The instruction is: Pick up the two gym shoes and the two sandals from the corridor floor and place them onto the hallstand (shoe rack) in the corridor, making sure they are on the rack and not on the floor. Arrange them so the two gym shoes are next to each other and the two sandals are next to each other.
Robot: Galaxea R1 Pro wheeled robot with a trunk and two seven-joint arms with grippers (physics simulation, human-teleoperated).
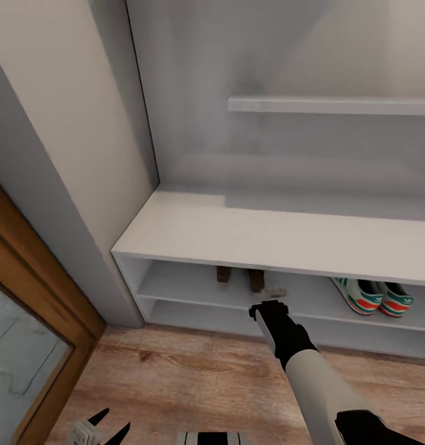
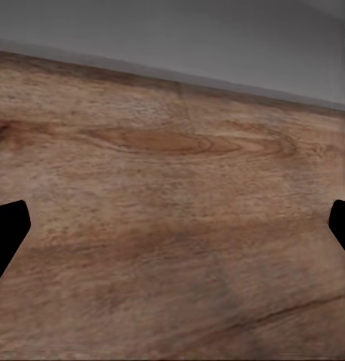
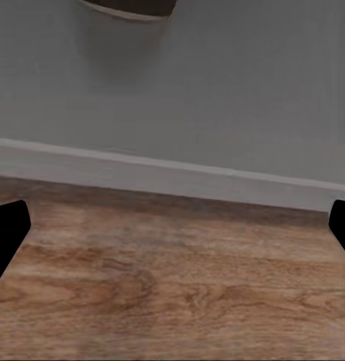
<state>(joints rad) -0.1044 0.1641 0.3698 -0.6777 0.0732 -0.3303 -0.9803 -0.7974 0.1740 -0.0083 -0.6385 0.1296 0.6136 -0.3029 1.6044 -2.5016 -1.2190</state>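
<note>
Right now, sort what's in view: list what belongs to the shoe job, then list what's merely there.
Job:
gym shoes, on the rack's upper shelf
sandals, same shelf, side by side
right claw, open, near sandals
floor

Merely there:
wall shelf
wooden door frame

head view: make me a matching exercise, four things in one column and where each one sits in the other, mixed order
Things:
1. cream-white sneakers with green stripes
2. small brown leather sandals
3. right gripper
4. left gripper

Places:
A. low over the wood-grain plank floor, fingers spread
B. upper open shelf of the light-grey hallstand, right part
C. same shelf, nearer the middle, under the bench top
D. in front of the shelf edge, just below the sandals

Pairs: 1-B, 2-C, 3-D, 4-A
</note>
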